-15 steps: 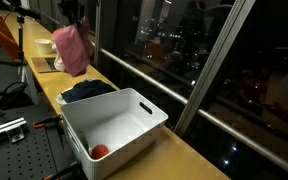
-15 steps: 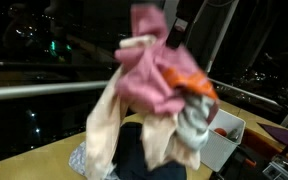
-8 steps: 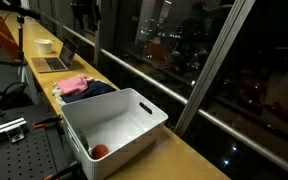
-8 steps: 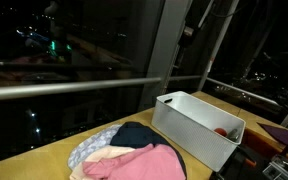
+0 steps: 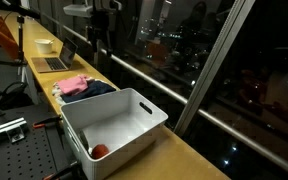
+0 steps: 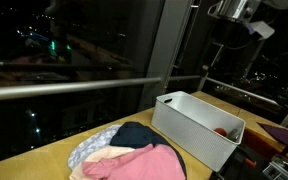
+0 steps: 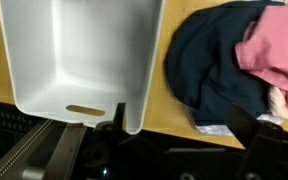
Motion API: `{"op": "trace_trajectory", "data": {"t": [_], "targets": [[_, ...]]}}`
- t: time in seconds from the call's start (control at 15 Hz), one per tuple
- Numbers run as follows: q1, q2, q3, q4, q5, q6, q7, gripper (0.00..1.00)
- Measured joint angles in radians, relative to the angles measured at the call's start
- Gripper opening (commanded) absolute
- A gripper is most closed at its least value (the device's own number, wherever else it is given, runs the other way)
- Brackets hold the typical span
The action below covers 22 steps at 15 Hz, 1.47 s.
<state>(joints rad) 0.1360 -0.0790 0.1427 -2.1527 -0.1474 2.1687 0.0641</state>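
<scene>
Nearest on the table stands a white bin with a small red object inside. Just behind it lies the clothes pile, pink and dark blue. High above, between bin and pile on the window side, the end effector hangs spread and empty, with a laptop beyond.

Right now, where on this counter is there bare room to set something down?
The floor of the white bin is mostly bare, but for a red thing in one corner. The counter is free past the bin, along the window. It is crowded between bin and laptop, where the clothes pile lies.
</scene>
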Motion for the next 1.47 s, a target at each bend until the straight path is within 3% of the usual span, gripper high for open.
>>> {"op": "trace_trajectory", "data": {"t": [0.53, 0.93, 1.47], "targets": [[-0.095, 0.02, -0.104, -0.228, 0.009, 0.184, -0.079, 1.0], [-0.154, 0.117, -0.164, -0.292, 0.051, 0.289, -0.178, 1.0], [-0.185, 0.341, -0.188, -0.315, 0.039, 0.417, -0.183, 1.0]]}}
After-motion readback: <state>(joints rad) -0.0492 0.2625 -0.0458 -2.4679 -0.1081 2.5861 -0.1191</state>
